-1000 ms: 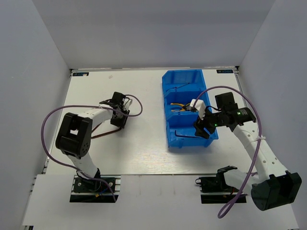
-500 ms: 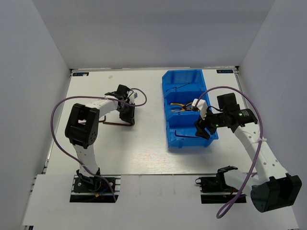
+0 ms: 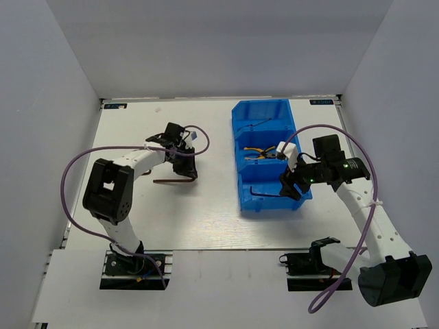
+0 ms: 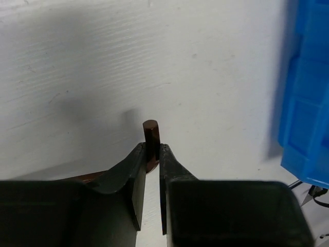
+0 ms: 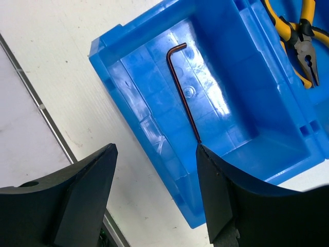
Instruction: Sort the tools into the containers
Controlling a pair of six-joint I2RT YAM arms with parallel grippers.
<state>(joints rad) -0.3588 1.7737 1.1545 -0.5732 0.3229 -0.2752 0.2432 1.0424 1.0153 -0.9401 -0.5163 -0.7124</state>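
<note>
Left pincer (image 4: 151, 150) grips a hex key (image 4: 150, 128) centre-left over the desk (image 4: 205, 62); right pincer (image 5: 157, 154) gapes above the blue bin (image 5: 169, 185). You're mid-transfer: carry it right, drop beside the second hex key (image 5: 182, 92).

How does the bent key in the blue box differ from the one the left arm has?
The key in the bin lies loose in the compartment of the blue bin nearest the arms; the other key is outside it, pinched by the left gripper. The bin key shows its whole L; the pinched one is partly hidden by the fingers. Both are thin and dark.
</note>
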